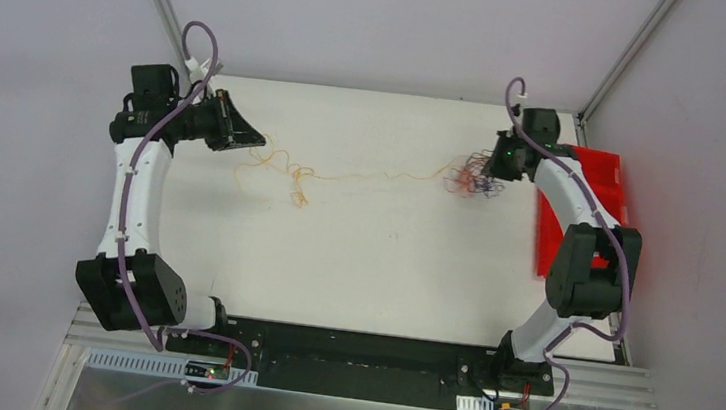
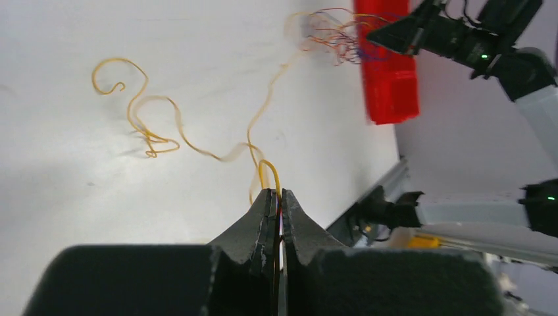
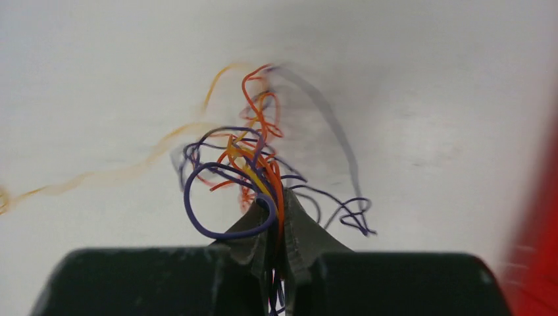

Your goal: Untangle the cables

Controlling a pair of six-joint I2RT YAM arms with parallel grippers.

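The cables stretch across the back of the white table (image 1: 363, 265). A thin orange-yellow cable (image 1: 342, 176) runs from my left gripper (image 1: 257, 140) to a knot of red, purple and yellow cables (image 1: 469, 180) at my right gripper (image 1: 488, 167). My left gripper (image 2: 279, 194) is shut on the orange-yellow cable (image 2: 197, 150), whose loops lie on the table. My right gripper (image 3: 279, 197) is shut on the bundle of purple, orange-red and yellow cables (image 3: 243, 164).
A red bin (image 1: 584, 211) stands at the table's right edge, beside the right arm; it also shows in the left wrist view (image 2: 388, 72). Metal frame posts rise at both back corners.
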